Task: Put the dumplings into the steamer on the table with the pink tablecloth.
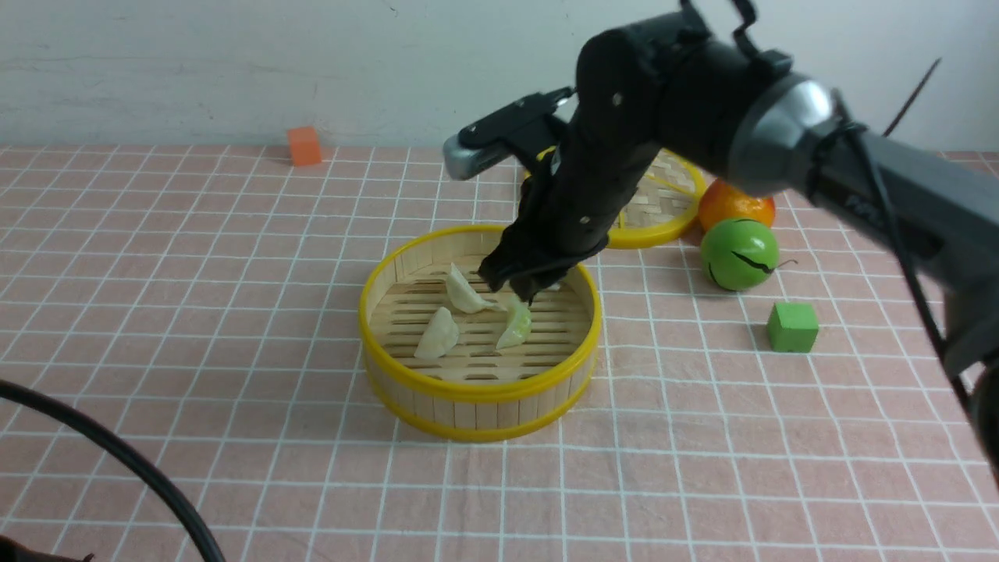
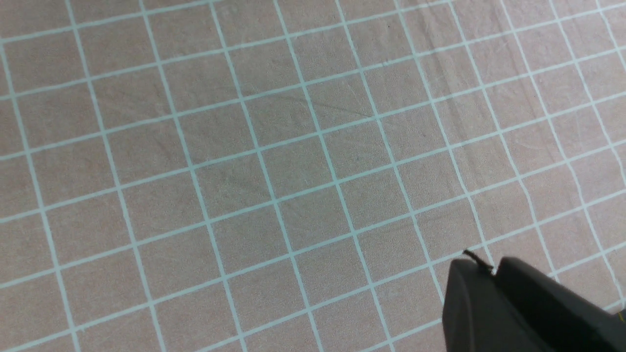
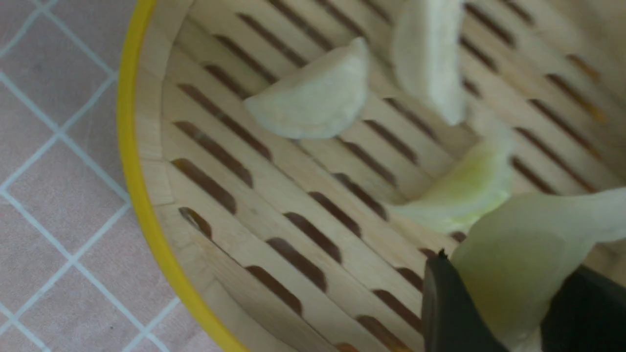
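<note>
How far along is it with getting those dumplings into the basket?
Nearly done. Three dumplings already lie on the steamer's slats. The right gripper holds the fourth dumpling over them. What is left is to release it inside and pull away. No dumpling shows on the tablecloth.

The surface (image 1: 234, 351) is seen in the front view from a raised point on the robot's own side, faced forward and slightly downward, with the steamer (image 1: 478, 390) taken in whole and the wall (image 1: 234, 62) behind. In the left wrist view only the checked cloth (image 2: 244, 171) is looked down upon from close by, past the left tool (image 2: 494, 273). The right wrist view is taken past the right tool (image 3: 513, 303), very near the steamer's slatted floor; the steamer and dumplings (image 3: 313, 102) are shared with the front view.
</note>
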Robot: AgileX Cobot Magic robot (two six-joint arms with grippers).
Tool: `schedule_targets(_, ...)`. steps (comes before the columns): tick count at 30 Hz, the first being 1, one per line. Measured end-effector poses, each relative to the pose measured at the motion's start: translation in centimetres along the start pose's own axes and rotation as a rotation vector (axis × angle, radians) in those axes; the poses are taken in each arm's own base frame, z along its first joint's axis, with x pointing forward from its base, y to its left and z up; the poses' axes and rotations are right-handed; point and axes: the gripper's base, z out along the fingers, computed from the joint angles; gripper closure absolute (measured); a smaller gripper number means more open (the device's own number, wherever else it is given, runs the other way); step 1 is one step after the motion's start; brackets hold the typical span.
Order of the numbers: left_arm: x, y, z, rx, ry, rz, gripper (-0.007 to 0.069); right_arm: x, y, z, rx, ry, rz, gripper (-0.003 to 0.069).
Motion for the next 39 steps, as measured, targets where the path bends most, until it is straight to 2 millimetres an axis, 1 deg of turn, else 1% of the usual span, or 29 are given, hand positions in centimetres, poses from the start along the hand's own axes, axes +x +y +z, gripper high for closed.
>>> schedule_targets(2, 0.0, 0.0, 0.0, 0.0, -0.005, 0.001, 0.0568, 0.2, 0.5, 1.3, -0.007, 0.018, -0.023, 0.0417)
schedule_targets(3, -0.1, 0.0, -0.1, -0.002, -0.029, 0.005, 0.0568, 0.5, 1.3, 3.1, -0.018, 0.046, -0.07, 0.0417)
schedule_targets(4, -0.1, 0.1, -0.1, -0.001, -0.046, 0.006, 0.0568, 0.6, 1.5, 3.6, -0.021, 0.054, -0.088, 0.0417)
schedule_targets(5, 0.1, 0.1, -0.2, 0.001, -0.084, 0.009, 0.0568, 0.9, 1.9, 4.7, -0.028, 0.073, -0.113, 0.0417)
schedule_targets(6, 0.2, 0.2, -0.4, 0.006, -0.115, 0.01, 0.0568, 1.0, 2.1, 5.2, -0.03, 0.081, -0.119, 0.0412)
schedule_targets(7, 0.3, 0.2, -0.3, 0.007, -0.124, 0.01, 0.0568, 1.0, 2.1, 5.4, -0.031, 0.082, -0.121, 0.041)
schedule_targets(8, 0.8, 0.3, -0.6, 0.014, -0.167, 0.011, 0.0568, 1.1, 2.3, 5.9, -0.033, 0.088, -0.122, 0.0375)
schedule_targets(10, 1.8, 0.5, -0.9, 0.024, -0.223, 0.014, 0.0568, 1.1, 2.2, 5.9, -0.029, 0.087, -0.117, 0.031)
schedule_targets(13, 3.5, 0.8, -1.2, 0.035, -0.282, 0.017, 0.0568, 0.8, 2.2, 5.3, -0.024, 0.079, -0.119, 0.0208)
schedule_targets(14, 4.4, 1.0, -1.3, 0.04, -0.312, 0.019, 0.0568, 0.6, 2.2, 4.7, -0.021, 0.081, -0.122, 0.0172)
schedule_targets(16, 5.5, 1.2, -1.2, 0.048, -0.352, 0.021, 0.0568, 0.2, 2.2, 3.3, -0.015, 0.08, -0.126, 0.0139)
schedule_targets(18, 6.4, 1.5, -0.8, 0.054, -0.391, 0.021, 0.0568, -0.2, 2.2, 1.5, -0.014, 0.078, -0.129, 0.0137)
schedule_targets(19, 6.7, 1.5, -0.6, 0.058, -0.416, 0.022, 0.0567, -0.4, 2.2, 0.3, -0.015, 0.076, -0.13, 0.0148)
schedule_targets(21, 7.0, 1.7, -0.3, 0.064, -0.454, 0.021, 0.0565, -0.7, 2.3, -2.2, -0.014, 0.062, -0.133, 0.0188)
schedule_targets(22, 7.0, 1.7, -0.3, 0.065, -0.461, 0.021, 0.0564, -0.7, 2.3, -2.7, -0.013, 0.058, -0.133, 0.0202)
schedule_targets(23, 7.1, 1.7, -0.2, 0.066, -0.473, 0.021, 0.0562, -0.9, 2.4, -4.9, -0.009, 0.025, -0.135, 0.0265)
schedule_targets(25, 7.0, 1.7, -0.2, 0.068, -0.487, 0.021, 0.0558, -1.0, 2.5, -7.5, -0.004, -0.014, -0.137, 0.0362)
schedule_targets(26, 7.0, 1.7, -0.1, 0.068, -0.486, 0.021, 0.0558, -1.0, 2.5, -7.8, -0.003, -0.02, -0.138, 0.0372)
schedule_targets(27, 7.0, 1.7, -0.2, 0.069, -0.49, 0.021, 0.0557, -0.8, 2.6, -8.8, -0.002, -0.03, -0.138, 0.0414)
schedule_targets(28, 7.1, 1.7, -0.1, 0.069, -0.49, 0.021, 0.0557, -0.4, 2.7, -10.7, 0.0, -0.05, -0.139, 0.05)
schedule_targets(29, 7.1, 1.7, -0.1, 0.068, -0.489, 0.021, 0.0557, -0.1, 2.7, -11.6, -0.001, -0.058, -0.138, 0.054)
schedule_targets(30, 7.1, 1.7, -0.1, 0.068, -0.489, 0.021, 0.0557, 0.6, 2.9, -13.0, -0.009, -0.064, -0.136, 0.0608)
schedule_targets(31, 7.1, 1.7, -0.1, 0.068, -0.489, 0.021, 0.0557, 0.8, 2.9, -13.2, -0.011, -0.064, -0.135, 0.0617)
schedule_targets(32, 7.1, 1.7, -0.1, 0.068, -0.489, 0.021, 0.0557, 1.7, 3.1, -14.0, -0.021, -0.054, -0.132, 0.0657)
schedule_targets(33, 7.1, 1.7, -0.1, 0.068, -0.489, 0.021, 0.0557, 2.6, 3.2, -15.2, -0.024, -0.059, -0.131, 0.0674)
schedule_targets(34, 7.1, 1.7, -0.1, 0.068, -0.489, 0.021, 0.0557, 3.5, 3.3, -15.6, -0.027, -0.044, -0.13, 0.0677)
schedule_targets(35, 7.1, 1.7, -0.1, 0.068, -0.489, 0.022, 0.0554, 4.8, 3.5, -16.9, -0.03, -0.044, -0.129, 0.0678)
schedule_targets(37, 7.1, 1.7, -0.1, 0.068, -0.489, 0.022, 0.0553, 6.7, 3.7, -18.1, -0.03, -0.063, -0.126, 0.0678)
schedule_targets(39, 7.1, 1.7, -0.1, 0.068, -0.49, 0.022, 0.0552, 8.5, 3.9, -19.2, -0.03, -0.124, -0.119, 0.0678)
